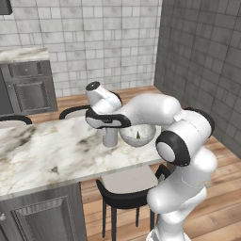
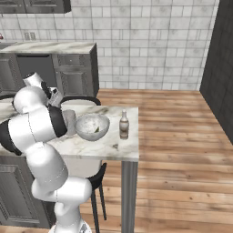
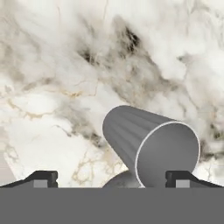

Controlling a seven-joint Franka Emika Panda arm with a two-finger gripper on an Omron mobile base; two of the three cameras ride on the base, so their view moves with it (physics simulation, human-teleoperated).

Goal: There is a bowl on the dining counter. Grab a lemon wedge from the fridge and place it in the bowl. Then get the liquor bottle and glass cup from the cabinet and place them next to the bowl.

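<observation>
Rendered home kitchen. Marble dining counter [image 2: 113, 145] on dark grey panelled fronts, black-backed stool [image 1: 127, 195] tucked beneath its edge. Behind counter: pale tiled wall [image 2: 150, 45], dark base cabinets [image 2: 75, 73] under second marble worktop [image 2: 48, 47]. Wood plank floor [image 2: 177, 150] beside counter. Bowl [image 2: 92, 126], bottle [image 2: 124, 124] on counter.

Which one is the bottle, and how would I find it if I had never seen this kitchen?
Look at the dining counter, the long white marble slab with grey veins. Near its end sits a wide pale bowl, and the liquor bottle stands upright just beside it, on the side towards the counter's end. It is the slim, brownish one with a narrow pale neck, unlike the grey, ribbed, tapered glass cup on the bowl's other side.
</observation>
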